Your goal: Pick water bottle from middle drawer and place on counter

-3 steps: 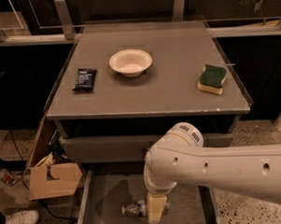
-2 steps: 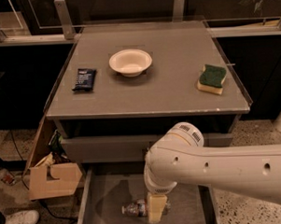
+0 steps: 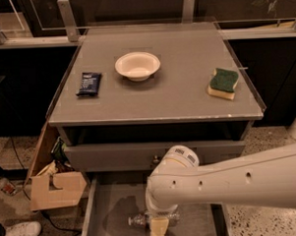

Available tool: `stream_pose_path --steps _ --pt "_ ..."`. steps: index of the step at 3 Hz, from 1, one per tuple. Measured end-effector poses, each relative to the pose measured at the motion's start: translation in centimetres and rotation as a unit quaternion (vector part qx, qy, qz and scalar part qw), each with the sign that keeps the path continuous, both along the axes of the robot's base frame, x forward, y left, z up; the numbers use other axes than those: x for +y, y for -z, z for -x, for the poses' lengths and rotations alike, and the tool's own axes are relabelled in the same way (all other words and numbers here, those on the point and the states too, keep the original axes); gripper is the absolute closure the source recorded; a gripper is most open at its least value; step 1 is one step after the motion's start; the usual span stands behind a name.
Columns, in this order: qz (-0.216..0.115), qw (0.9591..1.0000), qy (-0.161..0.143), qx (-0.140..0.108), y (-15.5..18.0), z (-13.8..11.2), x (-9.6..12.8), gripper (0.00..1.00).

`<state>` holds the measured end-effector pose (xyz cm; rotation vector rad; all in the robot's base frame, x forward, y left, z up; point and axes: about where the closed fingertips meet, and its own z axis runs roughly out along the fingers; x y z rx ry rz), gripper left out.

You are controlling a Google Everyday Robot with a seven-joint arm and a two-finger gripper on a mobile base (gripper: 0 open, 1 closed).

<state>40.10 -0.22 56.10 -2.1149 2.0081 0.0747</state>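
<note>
Much of the water bottle [image 3: 138, 221] is being hidden by the gripper [image 3: 159, 230]; only its cap end on the left and a bit of clear plastic on the right are being shown. The gripper is being cut off by the bottom edge of the view; whether it is open or closed on the bottle cannot be told. The bottle is lying on its side on the grey floor of the middle drawer [image 3: 110, 210], which is standing pulled out below the cabinet. The near part of the drawer is also being cut off at the bottom; its right side is being covered by the arm [image 3: 234, 177].

The white arm is being stretched in from the right edge; it is being bent at a round joint just in front of the closed drawer front [image 3: 110, 157] above; from there it is being pointed straight down into the open drawer, with the gripper right at the bottle.

Three things are being counted on the counter [image 3: 181, 101]: one white bowl [image 3: 138, 66] near the middle, one dark snack packet [image 3: 89, 83] to its left, one green and yellow sponge [image 3: 223, 83] near the right edge; all three are lying well apart. One bottle in the drawer, one arm and one gripper are being seen. On the floor at the left, one cardboard box [image 3: 57, 190] and one white shoe [image 3: 17, 234] are being shown; the shoe is being partly cut off by the edge.
</note>
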Motion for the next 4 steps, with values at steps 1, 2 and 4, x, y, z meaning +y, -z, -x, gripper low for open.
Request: stream_pose_path --steps 1,2,4 --pt "0.0 1.0 0.0 0.001 0.3 0.0 0.1 0.0" --pt "-0.006 1.0 -0.001 -0.002 1.6 -0.1 0.4 0.0" --pt "-0.016 0.9997 -0.016 0.006 5.4 -1.6 1.6 0.0"
